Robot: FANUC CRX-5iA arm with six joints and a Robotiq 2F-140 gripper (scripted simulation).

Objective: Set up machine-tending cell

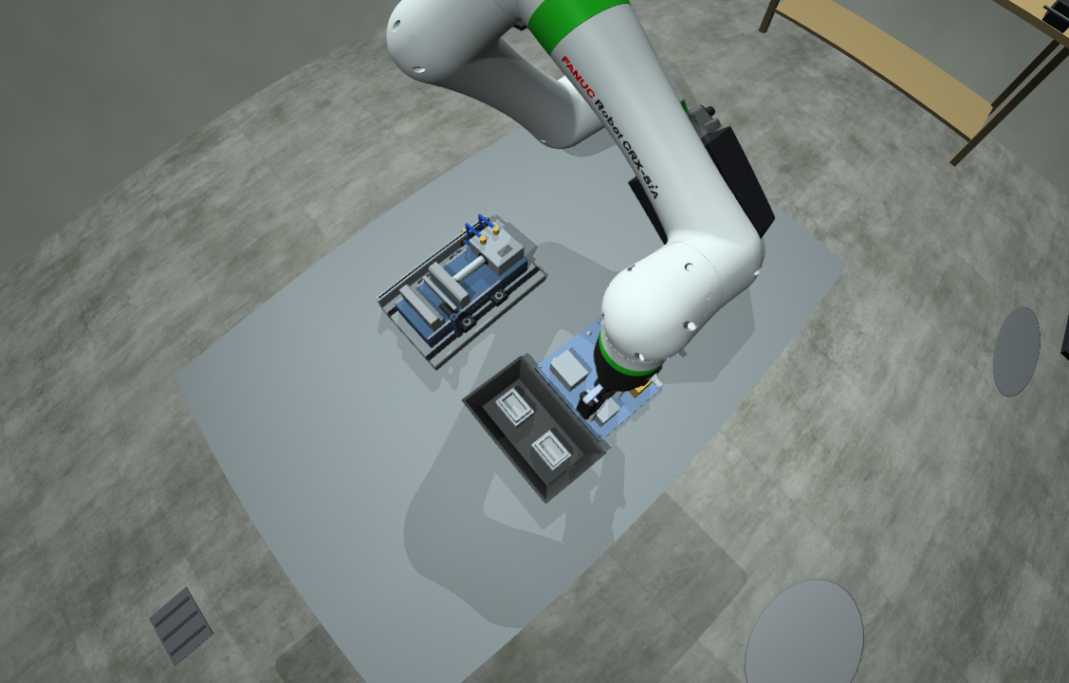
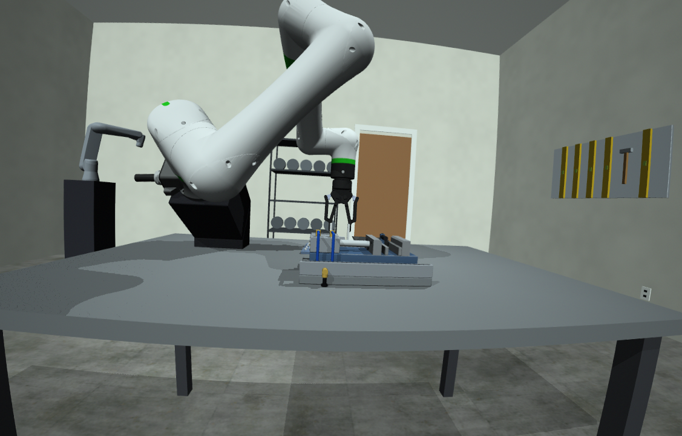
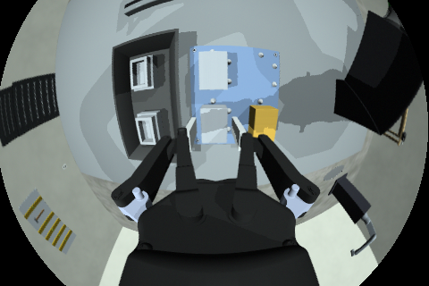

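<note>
The blue infeed plate [image 3: 235, 89] holds two aluminium blanks, one at the far end [image 3: 213, 71] and one at the near end [image 3: 214, 125], and a brass blank [image 3: 264, 121] beside the near one. My gripper [image 3: 214, 124] hangs above the near aluminium blank, its fingers partly open, one to each side of it and clear of it, with nothing between them. It also shows in the exterior view [image 2: 341, 219], well above the table. The vise [image 1: 457, 285] stands open and holds no blank. The dark outfeed tray [image 1: 534, 424] holds two finished parts [image 1: 514, 406] [image 1: 552, 449], flat and pocket up.
The tray's wall runs right along the plate's left edge. Pins stand on the plate around the blanks. The robot's black base block [image 1: 708, 187] is behind the plate. The vise's hoses [image 1: 480, 225] are at its far end.
</note>
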